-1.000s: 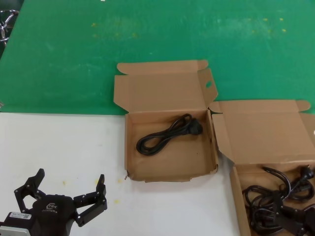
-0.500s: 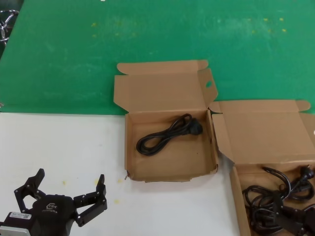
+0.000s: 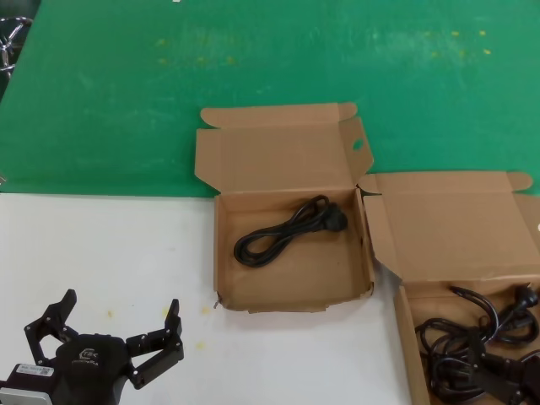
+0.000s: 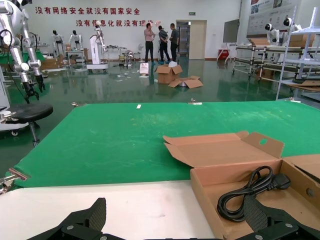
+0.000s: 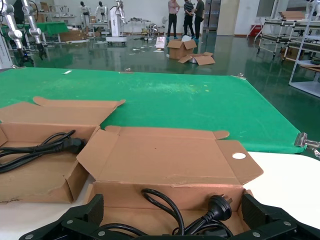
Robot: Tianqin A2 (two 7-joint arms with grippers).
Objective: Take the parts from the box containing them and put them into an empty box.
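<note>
The left gripper (image 3: pixel 110 336) hangs wide open, holding nothing, over the white table (image 3: pixel 110 253). The right gripper (image 5: pixel 175 220) sits spread above the full box (image 3: pixel 472 337) of cables (image 3: pixel 481 346), seemingly gripping nothing. One cable (image 3: pixel 287 229) lies in the left box (image 3: pixel 291 245).

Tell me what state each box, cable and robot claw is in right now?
Left box: lid open, holds one coiled cable.
Right box: lid open, holds a tangle of cables.
Left gripper: open, empty, above the white table.
Right gripper: open, over the right box.
</note>
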